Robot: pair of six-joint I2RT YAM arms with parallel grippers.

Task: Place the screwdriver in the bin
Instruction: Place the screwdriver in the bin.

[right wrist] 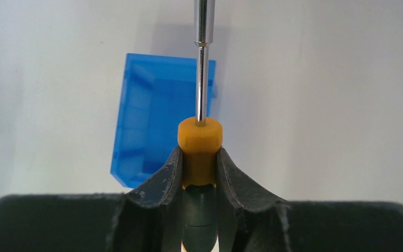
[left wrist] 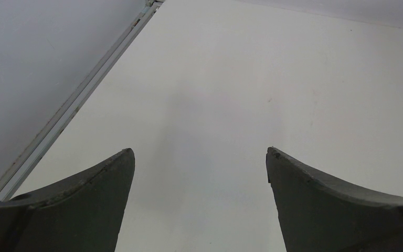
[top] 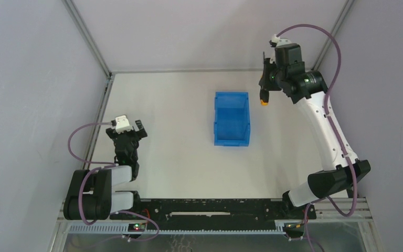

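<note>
Screwdriver (right wrist: 200,137) sits in the right end effector (right wrist: 199,153), and we see this best in the right wrist view: the two dark fingers (right wrist: 162,181) are closed narrow on the handle, pressing it from both sides at the orange collar. The thin silver shaft points straight away from the wrist and becomes thicker near the upper edge of the picture, where it leaves the view. Behind the shaft we see the bin (right wrist: 136,131), blue, standing on the white counter (right wrist: 320,105), and the shaft crosses in front of its right part. In the top view the right arm is stretched far forward and high, and the orange end shows just to the right of the bin's far right corner. We cannot tell from these views whether the screwdriver hangs above the bin or beside it. The left end effector (left wrist: 199,151) is on the left side of the counter, well apart from the bin. Its fingers (left wrist: 84,210) stand wide apart, and between them the left wrist view shows only bare counter, with a metal rail (left wrist: 71,105) along the foot of the left wall.
</note>
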